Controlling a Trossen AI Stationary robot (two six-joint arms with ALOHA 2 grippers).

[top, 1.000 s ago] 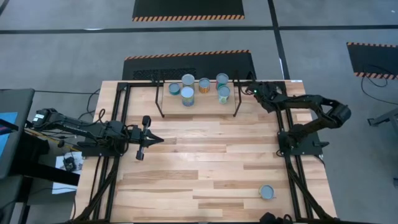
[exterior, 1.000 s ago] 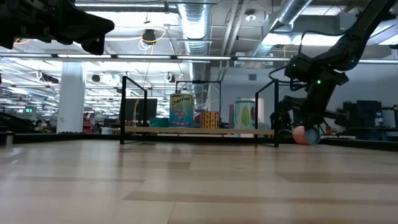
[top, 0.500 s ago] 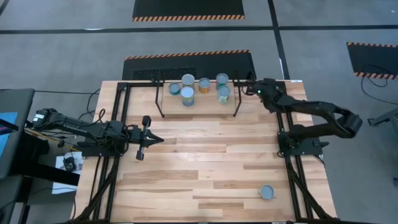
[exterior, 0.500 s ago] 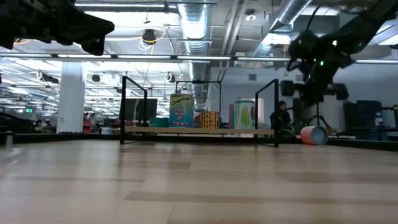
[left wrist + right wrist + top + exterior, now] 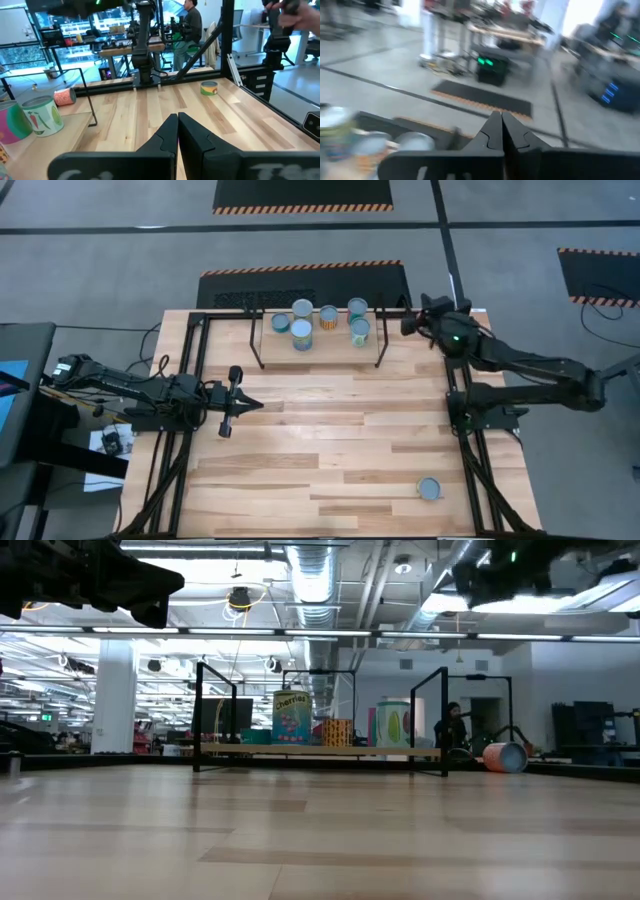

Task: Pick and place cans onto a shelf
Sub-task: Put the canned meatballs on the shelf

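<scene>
Several cans (image 5: 302, 335) stand upright on the shelf (image 5: 320, 352) at the table's far edge. One orange can (image 5: 505, 757) lies on its side on the table beside the shelf's right end. Another can (image 5: 430, 488) stands near the table's front right corner. My right gripper (image 5: 412, 322) hangs high by the shelf's right end, shut and empty, pointing level; the right wrist view shows its fingers (image 5: 501, 125) together. My left gripper (image 5: 255, 404) waits shut over the table's left part, holding nothing.
Black frame posts (image 5: 198, 350) stand along the table's left and right sides. The right arm's base (image 5: 485, 405) sits at the right edge. The wooden tabletop (image 5: 330, 440) stretches between the shelf and the near edge. A person (image 5: 450, 730) stands in the room behind.
My right gripper has risen steeply from the lying orange can beside the shelf's right end, drawn toward the table's far edge and rolled about its own axis. The orange can stays on its side on the table.
</scene>
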